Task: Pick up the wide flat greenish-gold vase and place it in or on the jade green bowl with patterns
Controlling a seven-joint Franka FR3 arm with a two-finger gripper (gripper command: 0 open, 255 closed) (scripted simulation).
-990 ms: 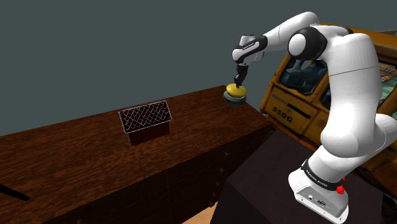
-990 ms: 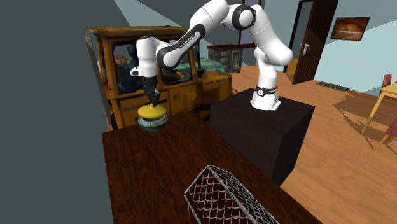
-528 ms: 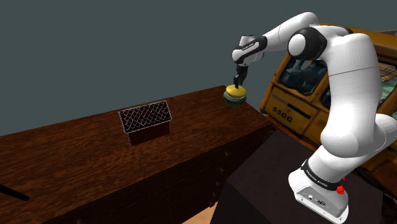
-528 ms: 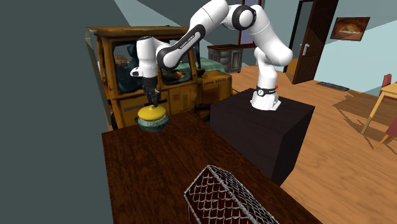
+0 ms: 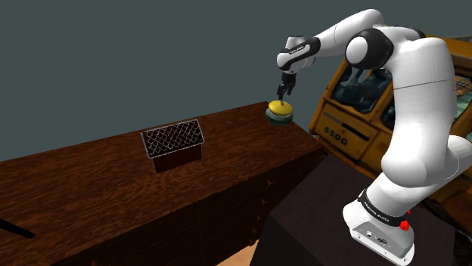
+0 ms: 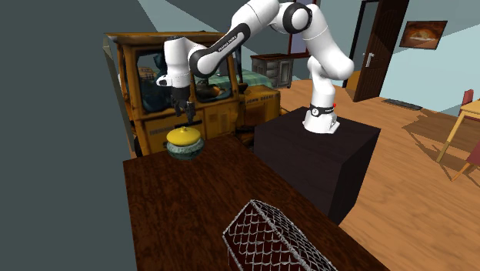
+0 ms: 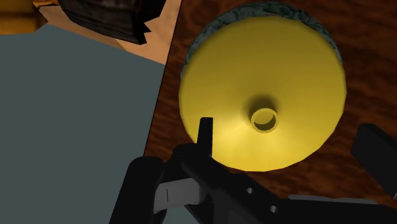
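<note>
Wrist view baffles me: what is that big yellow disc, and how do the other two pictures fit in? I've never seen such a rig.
The machine is a white robot arm on a dark box, ending in a black two-finger gripper. The shoulder view looks down from beside that box; the second exterior view faces the arm across the dark wooden table; the wrist view looks along the fingers from a camera on the hand. The yellow disc is a wide flat vase seen from above, resting on a green patterned bowl. The gripper hovers just above it, open, holding nothing. A wire mesh basket also stands on the table.
</note>
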